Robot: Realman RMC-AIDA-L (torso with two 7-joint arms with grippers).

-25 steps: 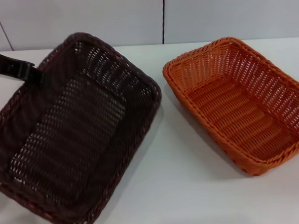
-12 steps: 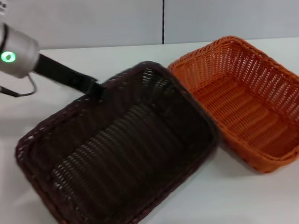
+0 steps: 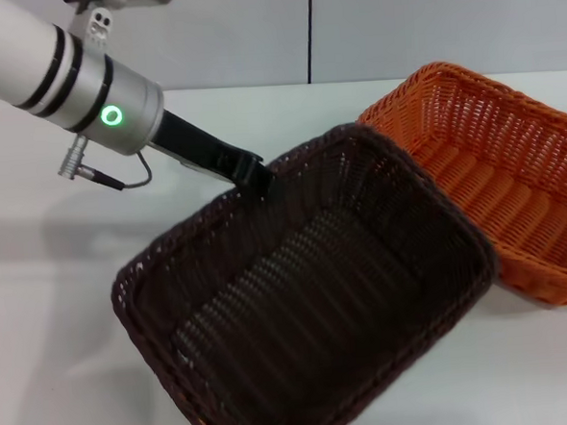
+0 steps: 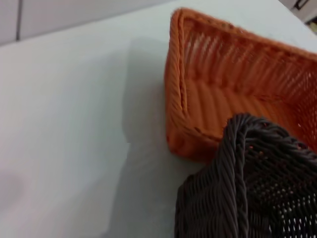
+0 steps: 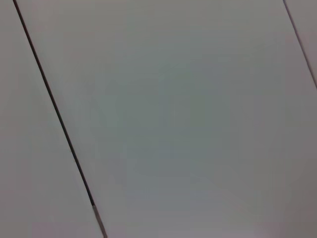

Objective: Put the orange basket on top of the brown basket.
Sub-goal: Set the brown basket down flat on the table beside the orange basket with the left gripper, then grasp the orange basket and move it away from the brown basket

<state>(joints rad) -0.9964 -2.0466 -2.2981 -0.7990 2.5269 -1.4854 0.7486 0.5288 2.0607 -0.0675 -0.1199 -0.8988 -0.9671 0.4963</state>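
The brown basket [image 3: 308, 298] is very dark, woven, and sits tilted in the middle of the head view, its right corner overlapping the orange basket [image 3: 492, 161] at the right. My left gripper [image 3: 254, 176] is shut on the brown basket's far rim and holds it lifted. The left wrist view shows the brown basket's rim [image 4: 242, 173] close up, over the near corner of the orange basket [image 4: 223, 89]. My right gripper is out of view.
The white table [image 3: 59, 313] spreads to the left and front. A pale wall with a dark vertical seam [image 3: 309, 28] stands behind. The right wrist view shows only pale panels with a dark seam [image 5: 54, 114].
My left arm has carried the brown basket to the right and turned it; its corner now overlaps the orange basket, which has shifted right. More of the arm shows.
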